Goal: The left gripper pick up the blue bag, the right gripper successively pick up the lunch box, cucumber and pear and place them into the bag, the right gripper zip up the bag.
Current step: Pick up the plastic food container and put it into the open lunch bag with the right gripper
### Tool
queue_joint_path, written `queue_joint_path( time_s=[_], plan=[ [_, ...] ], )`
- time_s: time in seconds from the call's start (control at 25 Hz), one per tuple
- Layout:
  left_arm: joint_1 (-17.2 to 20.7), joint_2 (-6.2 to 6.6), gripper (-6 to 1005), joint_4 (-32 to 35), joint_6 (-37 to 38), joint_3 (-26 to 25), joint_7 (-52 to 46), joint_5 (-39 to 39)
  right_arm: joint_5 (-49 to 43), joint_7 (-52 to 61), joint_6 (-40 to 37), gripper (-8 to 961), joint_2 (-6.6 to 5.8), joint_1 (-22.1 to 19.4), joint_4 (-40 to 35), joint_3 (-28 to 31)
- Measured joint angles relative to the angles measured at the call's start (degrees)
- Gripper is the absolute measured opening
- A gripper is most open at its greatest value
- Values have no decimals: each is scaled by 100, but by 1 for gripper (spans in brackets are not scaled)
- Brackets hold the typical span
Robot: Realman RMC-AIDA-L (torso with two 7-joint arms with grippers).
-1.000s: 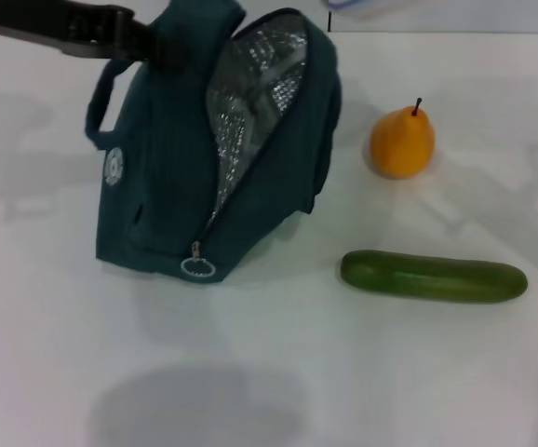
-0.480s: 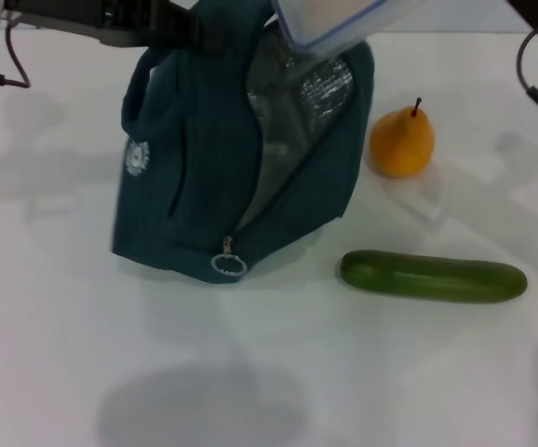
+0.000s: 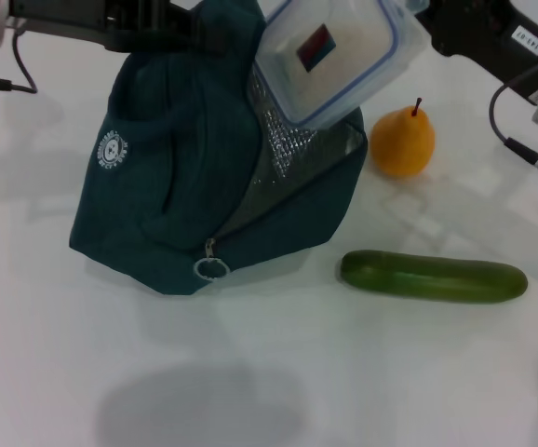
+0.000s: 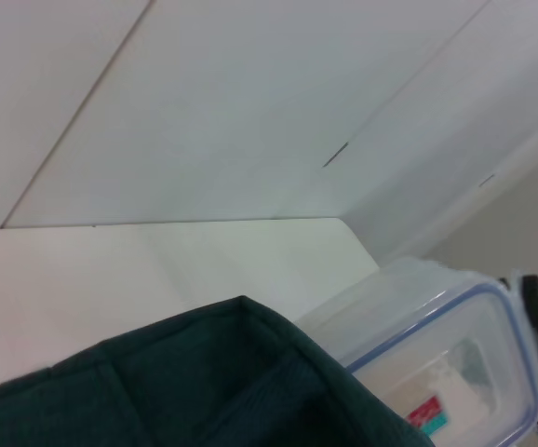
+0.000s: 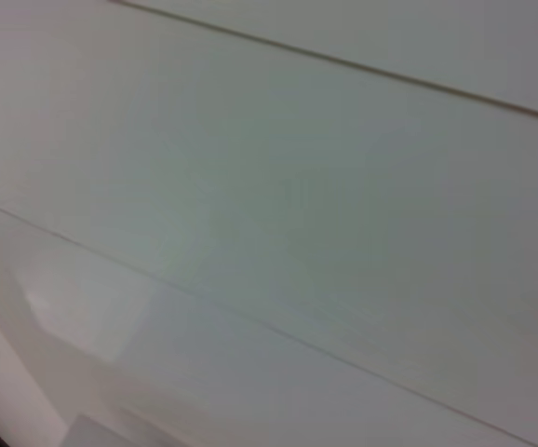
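Note:
The blue bag (image 3: 176,186) stands on the white table with its zip open and silver lining (image 3: 283,140) showing. At its top edge my left gripper (image 3: 190,33) is shut on the fabric, reaching in from the upper left. The lunch box (image 3: 336,58), clear with a blue-rimmed lid and a red-and-teal sticker, hangs tilted over the bag's open mouth, its lower corner against the lining. My right gripper (image 3: 416,17) holds the box's upper end from the upper right. The left wrist view shows the bag's fabric (image 4: 204,391) and the lunch box (image 4: 446,372). The pear (image 3: 402,142) and cucumber (image 3: 434,277) lie to the bag's right.
The bag's ring zipper pull (image 3: 211,269) hangs at its lower front. Cables trail from the right arm (image 3: 530,56) above the pear. The white table (image 3: 250,382) stretches in front of the bag. Only a pale blank surface fills the right wrist view.
The lunch box has come down and forward into the bag's mouth, and the right arm has entered at the upper right. The bag has leaned and spread to the left.

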Motion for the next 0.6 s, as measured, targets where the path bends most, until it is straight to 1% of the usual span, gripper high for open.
queue_joint_path(
  time_s=[0.28,0.6],
  plan=[
    [2,-56,45,-20,0,9,59,-20,-91,-17,133,102,0,45,-8,-188],
    [26,-62,45,-94,0,36,108,-127,-84,12,135,105,0,52,-164,-261]
  ],
)
